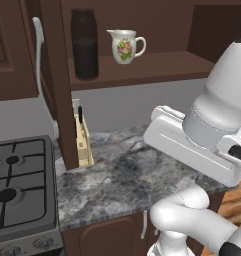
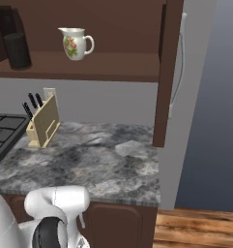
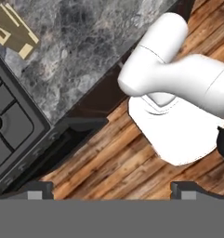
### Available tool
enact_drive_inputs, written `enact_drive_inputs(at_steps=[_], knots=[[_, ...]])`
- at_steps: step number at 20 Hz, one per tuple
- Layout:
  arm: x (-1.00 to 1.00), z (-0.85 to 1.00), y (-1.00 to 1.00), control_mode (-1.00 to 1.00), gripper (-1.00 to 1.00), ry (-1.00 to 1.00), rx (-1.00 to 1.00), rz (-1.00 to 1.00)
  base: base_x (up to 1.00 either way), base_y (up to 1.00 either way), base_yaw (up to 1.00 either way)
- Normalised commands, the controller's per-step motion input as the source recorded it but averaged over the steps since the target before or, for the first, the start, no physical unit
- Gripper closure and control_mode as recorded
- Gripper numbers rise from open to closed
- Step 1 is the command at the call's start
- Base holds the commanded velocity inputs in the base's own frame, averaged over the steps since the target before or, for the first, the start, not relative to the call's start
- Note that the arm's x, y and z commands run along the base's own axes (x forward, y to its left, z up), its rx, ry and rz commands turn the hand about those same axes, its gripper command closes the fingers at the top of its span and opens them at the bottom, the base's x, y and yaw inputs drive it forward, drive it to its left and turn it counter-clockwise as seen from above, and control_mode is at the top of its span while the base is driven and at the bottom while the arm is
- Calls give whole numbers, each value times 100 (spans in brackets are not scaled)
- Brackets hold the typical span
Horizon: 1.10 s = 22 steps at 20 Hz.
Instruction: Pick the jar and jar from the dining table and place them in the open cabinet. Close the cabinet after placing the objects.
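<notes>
Already one tall jar (image 1: 85,44) stands upright on the cabinet (image 1: 142,70) shelf, at the upper left of the left base frame, well to the left of the white jug (image 1: 125,45). In the right base frame the same jar (image 2: 15,46) sits at the far upper left, dim against the cabinet's dark back, so its top is hard to make out. The short jar and the dining table lie outside these frames.

The gripper (image 3: 111,189) is released, jaws spread wide and holding nothing; its tips sit at the bottom of the hand frame, looking down on wood floor (image 3: 99,148), the counter (image 3: 85,51) edge and the stove (image 3: 11,121).

Judging by this, the step in hand is going for the second jar. To do it well, the arm should stay tucked clear of the open door (image 2: 166,72) and the knife block (image 2: 44,127) while the base turns away, the jaws kept wide, then come down square over the short jar and close low on its body. On return, it should go in the free shelf space between jug and tall jar, leaving the door free to swing shut.
</notes>
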Motion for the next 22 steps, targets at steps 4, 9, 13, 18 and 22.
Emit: enact_drive_inputs(at_steps=[4,9,13,18,22], knots=[[21,-18,-50,-100,-100,-20,0,28,0,0,0],[35,-12,-44,-100,-100,-4,0,8,0,0,0],[47,-7,-32,-100,-100,0,0,0,0,0,0],[41,-13,-25,-100,-100,0,-1,4,0,0,0],[34,-20,-16,-100,-100,-7,-11,10,0,0,0]])
